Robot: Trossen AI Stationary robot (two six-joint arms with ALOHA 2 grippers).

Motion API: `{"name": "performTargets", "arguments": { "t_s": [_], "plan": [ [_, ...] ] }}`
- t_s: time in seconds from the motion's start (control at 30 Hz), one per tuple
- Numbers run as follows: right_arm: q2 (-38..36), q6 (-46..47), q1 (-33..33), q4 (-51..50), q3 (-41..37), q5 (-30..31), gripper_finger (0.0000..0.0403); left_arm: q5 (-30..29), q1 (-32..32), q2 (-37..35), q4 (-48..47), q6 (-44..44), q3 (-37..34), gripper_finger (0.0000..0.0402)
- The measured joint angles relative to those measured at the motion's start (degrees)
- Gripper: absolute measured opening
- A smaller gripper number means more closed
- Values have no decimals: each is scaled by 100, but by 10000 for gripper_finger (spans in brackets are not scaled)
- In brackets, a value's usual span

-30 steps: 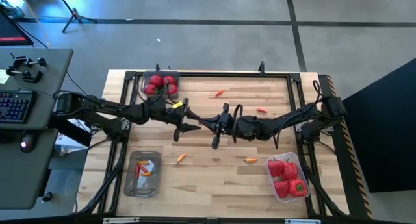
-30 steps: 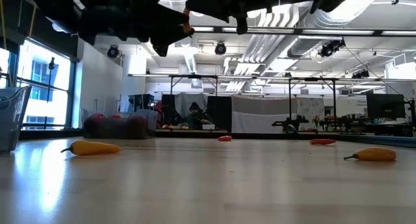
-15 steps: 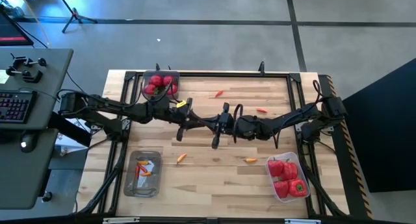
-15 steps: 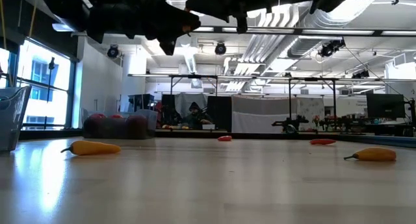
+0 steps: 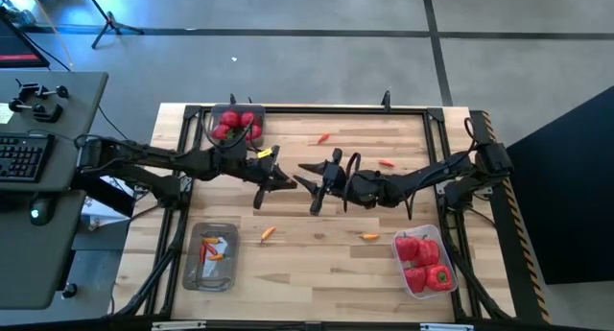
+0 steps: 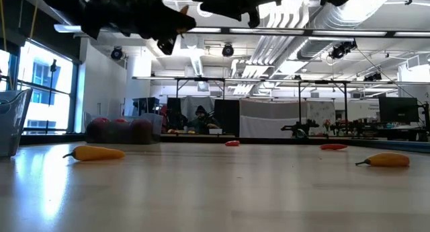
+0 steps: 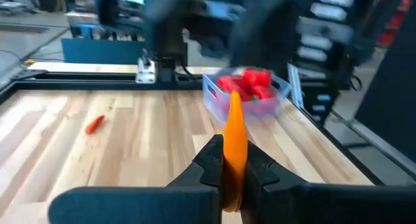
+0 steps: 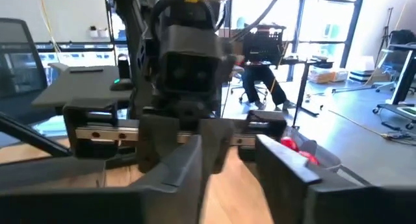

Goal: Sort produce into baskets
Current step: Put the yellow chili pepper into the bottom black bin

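Handoff mid-air over the surface (image 5: pixel 317 264) centre: left hand (image 7: pixel 231 169) is now clamping the orange pepper (image 7: pixel 234 143), jaws narrow, having closed in the last sec. Right hand (image 5: pixel 309 184) is opening up, fingers (image 8: pixel 188 169) now apart w/ nothing between, i.e. letting go. So pepper is w/ left arm, prob heading to the near-left tub (image 5: pixel 213 259). Loose bits remaining: orange ones (image 5: pixel 268 232) (image 5: pixel 369 237), red ones (image 5: pixel 323 137) (image 5: pixel 386 162). Right arm sitting very close, needs to back off first.
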Motion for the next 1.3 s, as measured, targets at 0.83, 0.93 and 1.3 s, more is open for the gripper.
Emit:
{"name": "performTargets", "arguments": {
  "t_s": [0.83, 0.93, 1.3],
  "plan": [
    [-68, 510, -46, -1992, 83, -175, 167, -250, -2873, -2598, -7260, -2353, 25, 7],
    [-68, 708, -46, -2240, 83, -183, 167, -269, -3171, -2498, -7208, -2766, -285, 7],
    [-68, 1499, -46, -3183, 83, -200, 170, -207, -3600, -2074, -7085, -2993, -463, 66]
  ]
}}
